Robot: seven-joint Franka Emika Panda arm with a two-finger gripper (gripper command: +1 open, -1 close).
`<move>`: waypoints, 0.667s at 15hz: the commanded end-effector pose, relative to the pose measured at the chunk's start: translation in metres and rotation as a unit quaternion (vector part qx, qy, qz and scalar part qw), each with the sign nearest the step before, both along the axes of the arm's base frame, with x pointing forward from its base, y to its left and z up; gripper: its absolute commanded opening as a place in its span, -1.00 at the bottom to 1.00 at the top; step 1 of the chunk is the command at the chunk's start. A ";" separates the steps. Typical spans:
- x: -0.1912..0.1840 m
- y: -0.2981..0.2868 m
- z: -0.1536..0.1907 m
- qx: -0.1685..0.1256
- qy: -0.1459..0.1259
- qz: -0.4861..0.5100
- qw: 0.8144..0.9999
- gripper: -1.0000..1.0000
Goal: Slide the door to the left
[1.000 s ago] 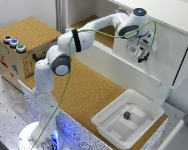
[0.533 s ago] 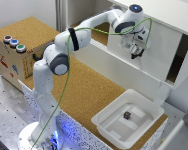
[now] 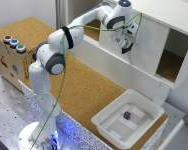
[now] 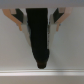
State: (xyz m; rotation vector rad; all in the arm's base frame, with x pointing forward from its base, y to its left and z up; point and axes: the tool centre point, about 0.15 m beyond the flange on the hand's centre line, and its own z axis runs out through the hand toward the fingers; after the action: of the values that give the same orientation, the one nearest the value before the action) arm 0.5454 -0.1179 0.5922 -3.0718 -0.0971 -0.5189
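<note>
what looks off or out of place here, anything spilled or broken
Nothing stands out. The door sits flat in the white cabinet, the pincer is at its face, and a small dark object lies inside the white tray. No spill or damage shows.

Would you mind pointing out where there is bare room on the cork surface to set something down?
The widest free patch of cork lies between the cardboard box, the cabinet's front wall and the white tray. More bare cork shows inside the cabinet's open compartment. It is crowded at the door, where the gripper hangs, and the tray holds a small dark object.
</note>
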 end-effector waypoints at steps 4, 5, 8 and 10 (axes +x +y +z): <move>0.014 0.118 -0.010 -0.043 -0.020 0.029 0.998 -1.00; 0.015 0.132 -0.011 -0.046 -0.020 0.040 0.998 -1.00; 0.016 0.174 -0.007 -0.056 -0.023 0.075 0.995 -1.00; 0.017 0.201 0.000 -0.054 -0.028 0.098 0.993 -1.00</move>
State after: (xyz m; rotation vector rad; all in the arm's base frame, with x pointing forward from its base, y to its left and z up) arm 0.5443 0.0084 0.5926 -3.0446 -0.3403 -0.5125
